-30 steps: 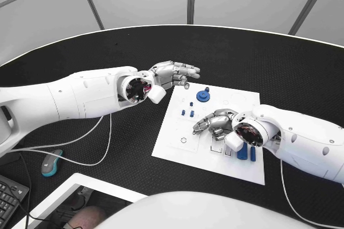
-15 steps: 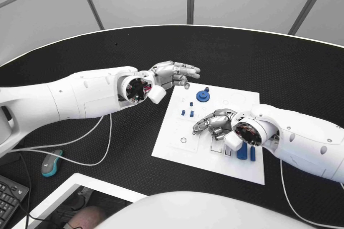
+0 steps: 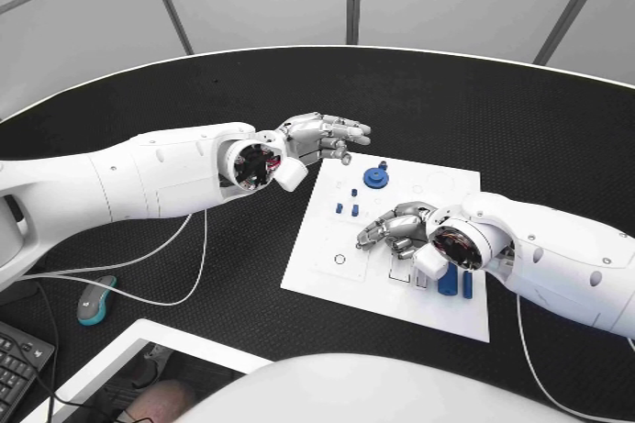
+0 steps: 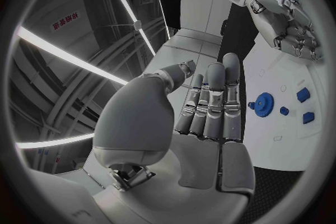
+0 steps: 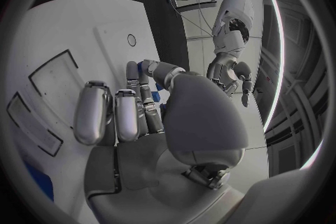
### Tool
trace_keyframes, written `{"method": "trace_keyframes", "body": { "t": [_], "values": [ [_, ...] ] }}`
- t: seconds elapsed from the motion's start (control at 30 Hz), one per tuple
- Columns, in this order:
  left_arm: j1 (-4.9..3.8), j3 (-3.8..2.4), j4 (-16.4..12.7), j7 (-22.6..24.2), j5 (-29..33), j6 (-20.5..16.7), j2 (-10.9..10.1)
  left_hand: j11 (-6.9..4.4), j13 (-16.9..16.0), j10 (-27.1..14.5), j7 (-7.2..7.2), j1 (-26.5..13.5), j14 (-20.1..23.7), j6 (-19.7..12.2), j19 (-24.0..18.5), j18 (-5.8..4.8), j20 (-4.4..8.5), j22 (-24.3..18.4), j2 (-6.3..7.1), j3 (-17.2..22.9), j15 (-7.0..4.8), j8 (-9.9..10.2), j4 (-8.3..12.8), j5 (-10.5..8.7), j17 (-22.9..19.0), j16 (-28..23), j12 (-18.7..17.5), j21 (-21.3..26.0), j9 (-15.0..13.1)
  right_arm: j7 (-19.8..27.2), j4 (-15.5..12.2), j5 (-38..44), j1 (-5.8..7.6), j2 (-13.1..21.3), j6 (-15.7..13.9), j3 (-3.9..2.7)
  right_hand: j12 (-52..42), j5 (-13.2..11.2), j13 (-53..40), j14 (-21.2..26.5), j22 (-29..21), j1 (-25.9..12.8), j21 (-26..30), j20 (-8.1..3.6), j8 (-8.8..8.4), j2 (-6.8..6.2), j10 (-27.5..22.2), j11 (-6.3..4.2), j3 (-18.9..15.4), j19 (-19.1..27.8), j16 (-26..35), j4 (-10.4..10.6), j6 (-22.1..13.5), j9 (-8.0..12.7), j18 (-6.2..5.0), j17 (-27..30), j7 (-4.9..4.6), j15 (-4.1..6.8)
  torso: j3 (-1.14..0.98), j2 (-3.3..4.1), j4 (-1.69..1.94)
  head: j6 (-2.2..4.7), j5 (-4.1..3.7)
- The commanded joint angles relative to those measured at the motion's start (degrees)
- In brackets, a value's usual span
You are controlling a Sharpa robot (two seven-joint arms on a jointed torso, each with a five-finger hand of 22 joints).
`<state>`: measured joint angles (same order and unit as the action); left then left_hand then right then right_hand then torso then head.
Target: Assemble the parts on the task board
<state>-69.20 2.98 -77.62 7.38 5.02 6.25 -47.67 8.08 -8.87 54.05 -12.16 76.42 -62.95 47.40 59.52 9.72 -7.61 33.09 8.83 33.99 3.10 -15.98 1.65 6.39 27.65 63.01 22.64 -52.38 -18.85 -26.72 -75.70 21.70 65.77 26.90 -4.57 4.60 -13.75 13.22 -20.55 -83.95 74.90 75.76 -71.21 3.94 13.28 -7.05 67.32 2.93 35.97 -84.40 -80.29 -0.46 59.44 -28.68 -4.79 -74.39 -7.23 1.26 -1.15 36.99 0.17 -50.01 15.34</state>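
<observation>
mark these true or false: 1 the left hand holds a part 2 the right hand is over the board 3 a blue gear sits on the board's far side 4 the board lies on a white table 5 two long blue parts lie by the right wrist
1. False. The left hand is open and holds nothing, hovering off the far-left edge of the board.
2. True. The right hand is over the board's middle; whether it pinches anything cannot be told.
3. True. The blue gear sits near the far edge.
4. False. The table is black; the board is white.
5. True. The long blue parts lie side by side next to the right wrist.
</observation>
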Motion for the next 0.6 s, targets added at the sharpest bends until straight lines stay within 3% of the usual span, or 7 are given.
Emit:
{"method": "trace_keyframes", "body": {
  "t": [0.03, 0.6],
  "values": [
    [0.0, 0.0, 0.0, 0.0, 0.0, 0.0, 0.0, 0.0, -0.1, -0.4, -0.16, 0.4, 0.3, -0.4, 0.0, 0.89, -0.35, -0.1, 0.02, -0.4, 0.09, 0.4, 0.0, -0.07, -0.1, 0.4, 0.3, 0.4, 0.0, -0.4, -0.1, 1.1, 0.0, 0.0, 0.1, 0.0, 0.2, 0.4, 0.1, -2.2, 7.3, 0.1, 0.2, 0.21, 0.15, 0.49, 0.3, 0.07, 0.3, -0.8, 0.2, 0.1, 0.1, -0.1, 1.14, 0.1, 0.1, 0.22, 0.01, 0.02, 0.04, 0.01, 0.06],
    [-0.01, 0.0, -0.1, 0.0, 0.0, 0.0, 0.0, 0.0, -0.1, -0.4, -0.16, 0.4, 0.4, -0.4, 0.0, 0.89, -0.36, -0.1, 0.02, -0.4, 0.09, 0.4, 0.0, -0.07, -0.1, 0.4, 0.4, 0.4, 0.0, -0.9, 0.0, 2.0, 0.0, -0.4, 0.6, 0.0, 0.2, 0.4, 0.1, -2.1, 7.3, 0.1, 0.3, 0.21, 0.15, 0.52, 0.3, 0.09, 0.3, -0.8, 0.2, 0.1, 0.1, -0.1, 1.14, 0.2, 0.08, 0.22, -0.02, 0.0, -0.03, 0.01, 0.58]
  ]
}}
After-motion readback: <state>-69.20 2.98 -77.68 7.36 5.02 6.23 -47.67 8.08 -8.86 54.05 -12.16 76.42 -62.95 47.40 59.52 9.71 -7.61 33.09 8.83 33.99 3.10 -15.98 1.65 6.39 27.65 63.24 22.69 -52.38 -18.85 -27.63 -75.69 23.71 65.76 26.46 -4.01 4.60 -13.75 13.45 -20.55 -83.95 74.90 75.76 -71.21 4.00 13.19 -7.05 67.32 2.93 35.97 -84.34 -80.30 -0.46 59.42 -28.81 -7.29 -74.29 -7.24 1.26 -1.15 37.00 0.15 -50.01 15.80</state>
